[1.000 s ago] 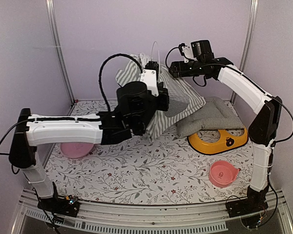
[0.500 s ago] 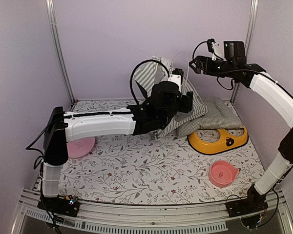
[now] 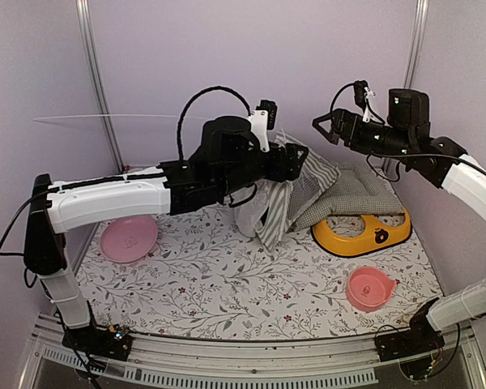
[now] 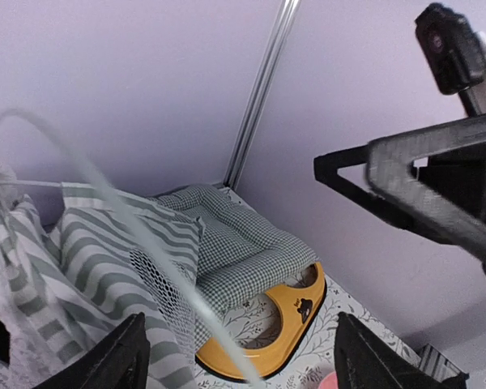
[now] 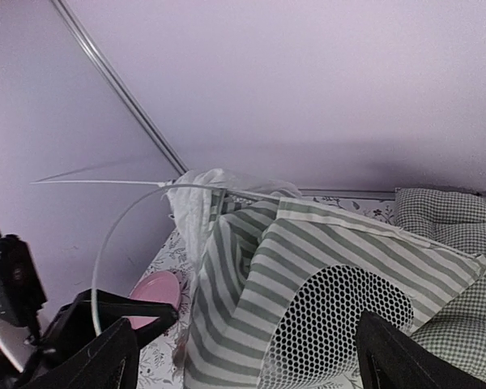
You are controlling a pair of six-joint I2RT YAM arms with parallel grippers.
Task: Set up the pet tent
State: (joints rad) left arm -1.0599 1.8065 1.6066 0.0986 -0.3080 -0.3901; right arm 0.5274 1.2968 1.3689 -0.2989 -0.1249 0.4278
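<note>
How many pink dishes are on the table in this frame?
2. One pink plate lies at the left, near the wall; one pink bowl sits at the front right. The pet tent could hide others behind it.

pet tent: matt striped cloth, mesh | cushion: gingham cloth | yellow dish: glossy plastic

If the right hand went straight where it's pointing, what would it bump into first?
Probably the pet tent: its striped fabric fills the middle of the right hand's own view, though how far off is unclear.
</note>
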